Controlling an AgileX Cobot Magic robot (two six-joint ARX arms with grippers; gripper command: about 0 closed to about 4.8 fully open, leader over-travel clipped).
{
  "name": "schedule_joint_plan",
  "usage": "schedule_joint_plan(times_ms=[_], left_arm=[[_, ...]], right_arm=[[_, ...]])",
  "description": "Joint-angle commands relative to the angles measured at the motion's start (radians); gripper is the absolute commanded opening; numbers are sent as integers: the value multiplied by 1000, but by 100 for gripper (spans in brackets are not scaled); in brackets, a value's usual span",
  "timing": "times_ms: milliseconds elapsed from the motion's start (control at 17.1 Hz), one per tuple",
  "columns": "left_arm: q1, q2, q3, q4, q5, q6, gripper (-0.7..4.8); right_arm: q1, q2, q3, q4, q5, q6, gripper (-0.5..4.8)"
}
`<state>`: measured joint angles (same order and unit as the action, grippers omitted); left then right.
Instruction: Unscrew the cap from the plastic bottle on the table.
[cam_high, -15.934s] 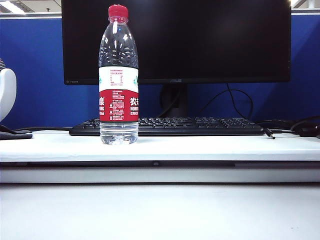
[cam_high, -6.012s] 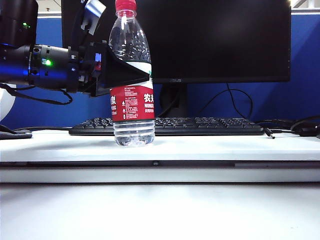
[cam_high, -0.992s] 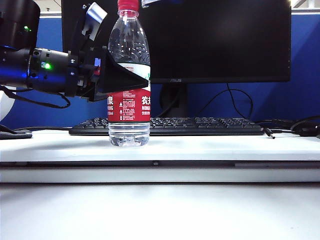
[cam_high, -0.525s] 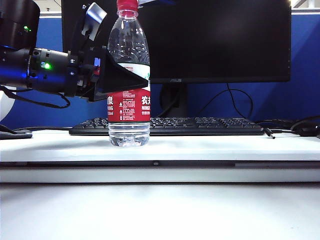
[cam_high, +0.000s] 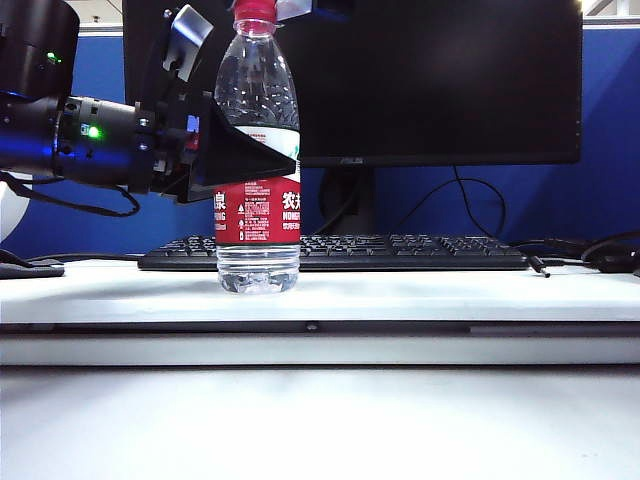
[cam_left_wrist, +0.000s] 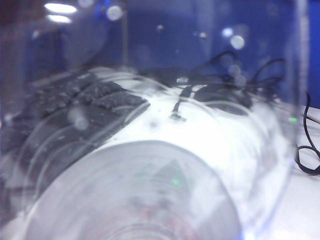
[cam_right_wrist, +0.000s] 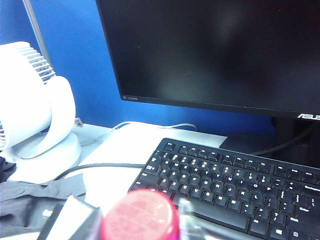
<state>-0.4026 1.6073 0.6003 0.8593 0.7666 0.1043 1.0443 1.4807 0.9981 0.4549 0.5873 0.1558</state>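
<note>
Bottle (cam_high: 257, 190) upright on table (cam_high: 400, 295), before keyboard (cam_high: 400, 250). Left gripper (cam_high: 245, 155) clamped round bottle's middle. Right gripper (cam_high: 290, 8) at cap (cam_high: 254, 11), top edge; grip unclear.

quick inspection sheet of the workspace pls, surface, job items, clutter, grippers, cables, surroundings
surface: white table, raised front ledge.
job's things: plastic bottle upright on the table; red cap on its neck.
clutter: black keyboard behind the bottle.
grippers: left gripper clamped round the bottle's middle; right gripper at the cap, at the exterior view's top edge, grip unclear.
cables: black cables behind the keyboard.
surroundings: dark monitor, blue partition, white fan.
</note>
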Motion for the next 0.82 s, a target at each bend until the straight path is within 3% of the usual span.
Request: schedule_joint_plan(times_ms=[58, 233, 584, 817], left_arm=[[-1, 9, -10, -74, 0, -8, 316], [-1, 9, -10, -74, 1, -8, 316], [-1, 9, -10, -80, 1, -8, 316], [-1, 9, -10, -80, 1, -8, 316]], right_arm=[[1, -3, 3, 15, -6, 2, 136], [-5, -4, 3, -10, -32, 0, 135], [-80, -20, 3, -79, -253, -26, 135], [-168, -45, 3, -170, -455, -29, 135]])
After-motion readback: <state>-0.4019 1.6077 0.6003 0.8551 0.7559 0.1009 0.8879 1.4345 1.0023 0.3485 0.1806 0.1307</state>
